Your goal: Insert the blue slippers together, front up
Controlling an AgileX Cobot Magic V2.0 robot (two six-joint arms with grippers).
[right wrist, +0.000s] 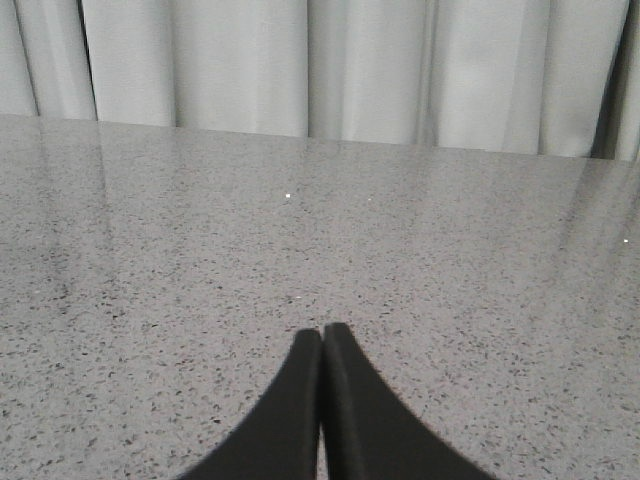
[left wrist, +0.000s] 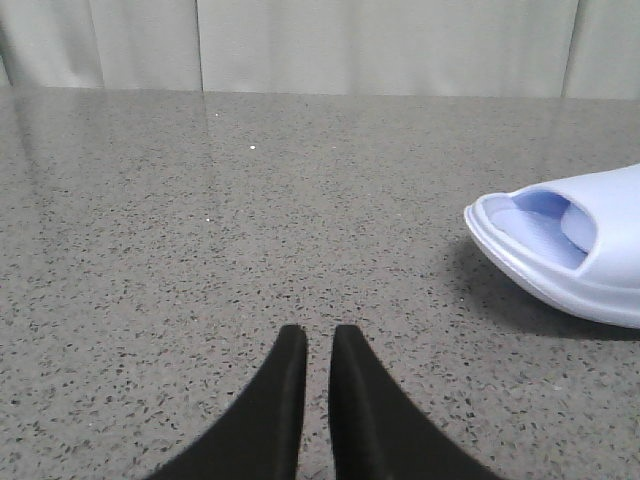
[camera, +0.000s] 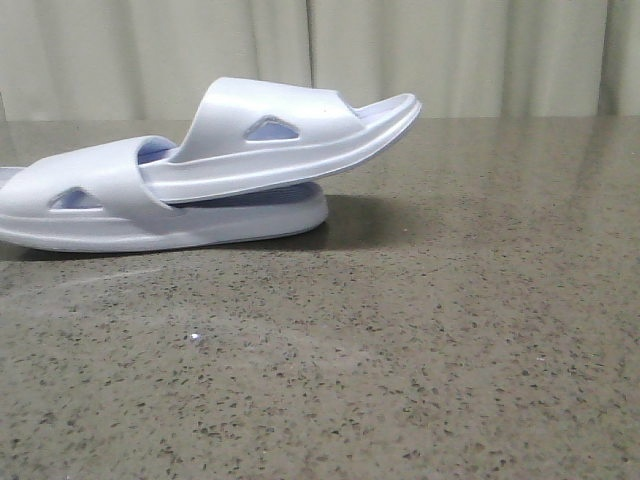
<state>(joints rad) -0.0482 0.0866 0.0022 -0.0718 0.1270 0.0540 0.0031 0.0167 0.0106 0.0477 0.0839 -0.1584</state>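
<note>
The blue slippers lie at the left of the front view, one pushed into the other. The lower slipper rests flat on the table. The upper slipper is tucked under the lower one's strap and tilts up to the right, its free end off the table. One slipper's open end shows in the left wrist view, off to one side of my left gripper, which is shut to a thin slit and holds nothing. My right gripper is shut and empty over bare table. Neither gripper appears in the front view.
The speckled grey stone table stretches out in front of and to the right of the slippers. A pale curtain hangs behind the table's far edge.
</note>
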